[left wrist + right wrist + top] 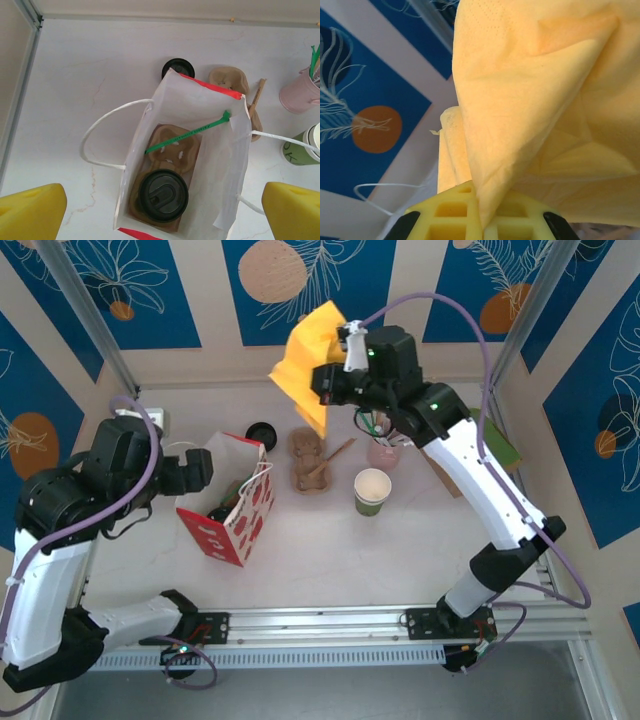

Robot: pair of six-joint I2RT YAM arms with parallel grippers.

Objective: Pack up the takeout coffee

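Observation:
The takeout coffee [163,195], a cup under a round black lid, stands in a brown cardboard carrier [175,145] at the bottom of an open white and red paper bag [200,102]. A green stirrer [190,134] leans across the carrier. My left gripper [162,189] hangs open above the bag's mouth, with its yellow fingertips [35,210] wide on either side and nothing between them. In the top view the left gripper [195,470] sits at the bag's [240,515] left. My right gripper [487,202] is raised at the back, shut on a yellow napkin [305,360].
A loose black lid [262,430] lies behind the bag. A second brown carrier [310,462], a lidless green cup [372,490] and a pink cup of stirrers [383,452] stand at mid-table. The bag's white handles [100,137] loop outward.

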